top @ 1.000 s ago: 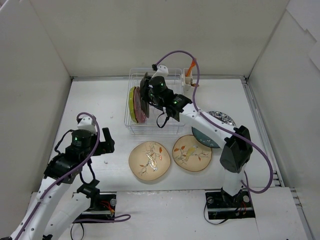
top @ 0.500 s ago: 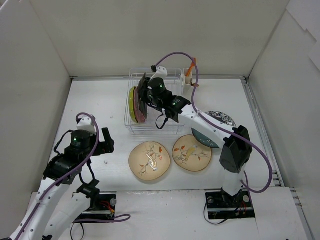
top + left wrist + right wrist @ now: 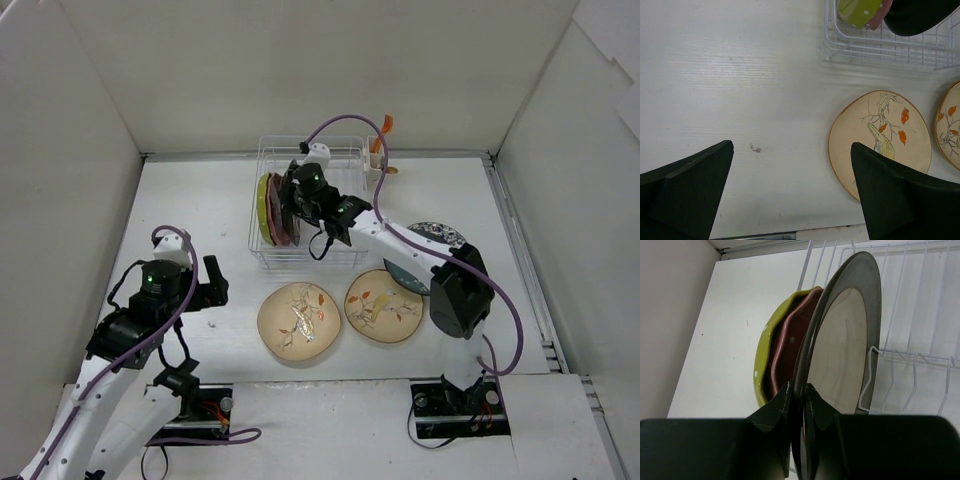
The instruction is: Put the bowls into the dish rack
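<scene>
Both visible: right pincer (image 3: 799, 390) clamped on grey bowl (image 3: 842, 340) in dish rack (image 3: 920, 315); left pincer (image 3: 791, 145) wide open, empty.

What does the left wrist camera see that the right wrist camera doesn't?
Only the left wrist view shows the open left pincer over the table and a cream bird-print bowl lying flat beside a second cream bowl. Only the right wrist view shows the right pincer shut on a grey-rimmed bowl standing on edge. Both show the lime green dotted bowl, the pink bowl and the dish rack.
</scene>
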{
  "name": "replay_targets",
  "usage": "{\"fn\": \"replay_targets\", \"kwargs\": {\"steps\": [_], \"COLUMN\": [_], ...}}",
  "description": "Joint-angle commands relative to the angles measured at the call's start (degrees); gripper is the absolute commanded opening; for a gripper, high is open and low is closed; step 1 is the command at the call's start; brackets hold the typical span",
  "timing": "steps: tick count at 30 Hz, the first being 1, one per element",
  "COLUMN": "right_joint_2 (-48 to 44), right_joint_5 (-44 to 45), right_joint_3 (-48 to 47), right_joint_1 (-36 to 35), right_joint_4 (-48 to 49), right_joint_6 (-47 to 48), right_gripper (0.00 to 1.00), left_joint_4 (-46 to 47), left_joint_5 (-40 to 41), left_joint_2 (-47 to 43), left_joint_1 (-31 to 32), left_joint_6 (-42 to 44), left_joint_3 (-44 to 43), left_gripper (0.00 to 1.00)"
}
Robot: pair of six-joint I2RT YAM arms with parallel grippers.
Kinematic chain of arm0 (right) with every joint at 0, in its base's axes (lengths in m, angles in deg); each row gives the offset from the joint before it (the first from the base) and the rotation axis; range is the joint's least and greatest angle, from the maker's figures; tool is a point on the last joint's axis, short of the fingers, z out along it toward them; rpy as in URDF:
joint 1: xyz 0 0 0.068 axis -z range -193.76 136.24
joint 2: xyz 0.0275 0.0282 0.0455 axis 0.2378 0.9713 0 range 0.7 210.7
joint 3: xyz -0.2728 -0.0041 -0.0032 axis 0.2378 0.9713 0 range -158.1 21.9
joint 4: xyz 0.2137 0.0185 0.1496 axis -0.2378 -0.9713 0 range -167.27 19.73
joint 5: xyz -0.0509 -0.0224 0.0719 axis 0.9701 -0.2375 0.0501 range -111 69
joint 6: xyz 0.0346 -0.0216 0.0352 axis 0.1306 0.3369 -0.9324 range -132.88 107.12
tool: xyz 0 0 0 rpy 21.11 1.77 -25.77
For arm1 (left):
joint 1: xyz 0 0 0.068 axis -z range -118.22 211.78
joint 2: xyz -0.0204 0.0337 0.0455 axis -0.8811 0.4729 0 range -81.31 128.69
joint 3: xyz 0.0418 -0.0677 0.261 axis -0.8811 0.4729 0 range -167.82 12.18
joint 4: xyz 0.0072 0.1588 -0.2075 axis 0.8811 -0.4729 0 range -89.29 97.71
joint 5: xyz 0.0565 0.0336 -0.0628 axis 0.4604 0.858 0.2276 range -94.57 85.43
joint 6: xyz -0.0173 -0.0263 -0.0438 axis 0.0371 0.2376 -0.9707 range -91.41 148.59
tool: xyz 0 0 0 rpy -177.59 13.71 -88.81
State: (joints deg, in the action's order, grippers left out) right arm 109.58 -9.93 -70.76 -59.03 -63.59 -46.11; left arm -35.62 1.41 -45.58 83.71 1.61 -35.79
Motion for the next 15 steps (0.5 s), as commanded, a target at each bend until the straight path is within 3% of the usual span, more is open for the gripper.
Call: {"fn": "replay_targets", "kwargs": {"steps": [1, 11, 12, 15], "right_joint_2": [-1.22, -0.60, -1.03, -2.79], "right_joint_5": [0.36, -1.75, -1.84, -2.02], "right_joint_3": [-2.35, -3.49, -3.49, -3.05], "right_joint_1": [0.28, -0.25, -0.25, -0.25], "right_joint_4": [10.20, 6.86, 6.42, 5.10], "right_joint_6": [1.15, 3.26, 3.44, 5.01], "right_gripper": [0.07, 0.36, 0.44, 0.53], "left_joint_4": [3.25, 3.25, 3.25, 3.34], "left_joint_5": [0.17, 0.18, 0.26, 0.26], "left_joint_2": [0.40, 0.22, 0.22, 0.05], "left_joint_1": [-0.49, -0.49, -0.49, -0.49], "left_joint_6": [1.23, 1.23, 1.23, 1.14], "left_joint_3": [-0.55, -0.55, -0.55, -0.46], "left_gripper": [0.99, 1.00, 1.00, 0.99]}}
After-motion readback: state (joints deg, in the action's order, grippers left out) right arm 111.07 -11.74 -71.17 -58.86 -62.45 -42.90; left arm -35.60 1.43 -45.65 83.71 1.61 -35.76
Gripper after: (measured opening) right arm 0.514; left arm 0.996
